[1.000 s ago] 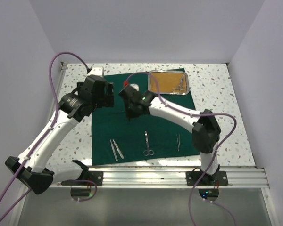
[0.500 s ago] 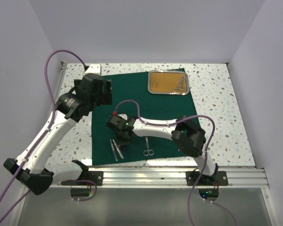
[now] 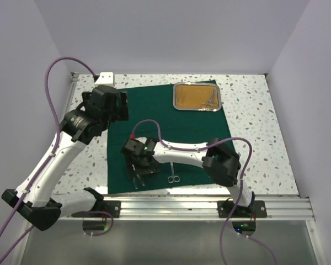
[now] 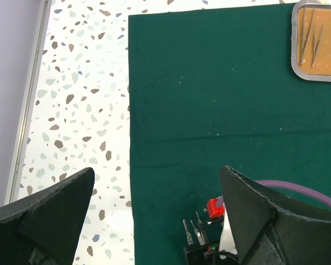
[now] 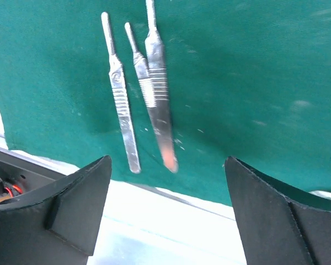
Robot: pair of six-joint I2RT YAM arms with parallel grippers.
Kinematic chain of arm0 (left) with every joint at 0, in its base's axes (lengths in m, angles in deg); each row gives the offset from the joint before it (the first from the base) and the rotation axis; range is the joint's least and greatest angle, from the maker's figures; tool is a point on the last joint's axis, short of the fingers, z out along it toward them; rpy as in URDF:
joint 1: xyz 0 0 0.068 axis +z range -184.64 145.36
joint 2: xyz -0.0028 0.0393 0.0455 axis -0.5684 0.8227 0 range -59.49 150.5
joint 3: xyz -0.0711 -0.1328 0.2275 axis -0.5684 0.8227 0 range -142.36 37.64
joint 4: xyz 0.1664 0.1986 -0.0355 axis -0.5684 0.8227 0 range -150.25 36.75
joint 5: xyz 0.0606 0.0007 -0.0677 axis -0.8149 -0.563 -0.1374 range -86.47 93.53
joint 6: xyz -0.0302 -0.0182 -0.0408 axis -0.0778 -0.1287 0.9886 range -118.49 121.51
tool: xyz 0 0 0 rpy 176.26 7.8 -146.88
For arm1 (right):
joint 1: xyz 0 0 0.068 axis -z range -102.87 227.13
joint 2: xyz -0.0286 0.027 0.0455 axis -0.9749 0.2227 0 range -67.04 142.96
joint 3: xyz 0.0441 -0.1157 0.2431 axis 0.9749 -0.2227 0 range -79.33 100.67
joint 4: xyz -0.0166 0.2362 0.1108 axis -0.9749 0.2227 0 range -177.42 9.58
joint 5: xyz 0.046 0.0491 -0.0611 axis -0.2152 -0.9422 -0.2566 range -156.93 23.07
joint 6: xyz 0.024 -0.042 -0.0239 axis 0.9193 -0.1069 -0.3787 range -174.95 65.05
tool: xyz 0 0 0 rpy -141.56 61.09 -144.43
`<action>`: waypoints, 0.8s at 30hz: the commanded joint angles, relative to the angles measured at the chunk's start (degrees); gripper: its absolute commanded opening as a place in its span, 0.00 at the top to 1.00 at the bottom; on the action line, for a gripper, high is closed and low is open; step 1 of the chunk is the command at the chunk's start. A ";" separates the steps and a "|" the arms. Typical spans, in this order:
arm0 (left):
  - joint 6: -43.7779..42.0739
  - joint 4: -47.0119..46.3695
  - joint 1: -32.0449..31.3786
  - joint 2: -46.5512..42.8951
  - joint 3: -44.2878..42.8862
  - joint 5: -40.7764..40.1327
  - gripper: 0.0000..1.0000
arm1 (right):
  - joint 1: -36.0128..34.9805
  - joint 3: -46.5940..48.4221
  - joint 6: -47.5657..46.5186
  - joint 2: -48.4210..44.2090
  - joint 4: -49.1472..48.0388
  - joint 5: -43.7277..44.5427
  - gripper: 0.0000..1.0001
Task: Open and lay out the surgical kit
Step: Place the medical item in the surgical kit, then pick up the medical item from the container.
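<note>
Kit, as seen from the room:

- Green cloth [image 3: 193, 135]: spread flat on the speckled table [image 3: 254, 110], rectangular, matte woven. Judged soft, limp and light; would be best pinched at a corner or hem
- Steel tray [image 3: 197, 97]: far right corner of the cloth, rounded corners, polished rim, tan-gold lining. Judged rigid, with a slick rim, so grip across the rim. Several instruments inside, slim tweezer-like ones and a ring-handled one
- Scissors [image 3: 172, 178]: near edge of the cloth, approx. centre, ring handles toward the near side. Thin, hard, glossy. Judged prone to slip; take at the shank
- 2 ribbed silver tools, one [image 5: 121, 110] just left of the other [image 5: 157, 99]: near left of the cloth, side by side, lengthwise near-to-far. Flat, narrow, grooved mid-grip. Tweezers or handles, couldn't tell. Judged light and stiff, lying low on the cloth, hard to get under; the ribbed section is the best hold
- Right gripper [image 3: 138, 168]: low over those 2 tools, fingers spread wide, nothing held
- Left gripper [image 4: 157, 170]: hovered above the far left edge of the cloth, fingers spread wide, nothing held
</note>
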 commanded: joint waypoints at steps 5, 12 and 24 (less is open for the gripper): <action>0.16 -2.03 -0.07 0.06 -3.48 -1.83 0.00 | 7.04 10.40 -6.11 -12.64 12.01 11.41 0.12; -0.02 -4.40 0.11 0.94 -3.83 0.46 0.00 | 25.73 22.17 -19.28 -11.96 17.10 14.58 0.13; 0.68 -1.86 0.02 -0.38 -1.29 2.39 0.00 | 48.44 48.34 -27.12 9.91 19.57 11.06 0.18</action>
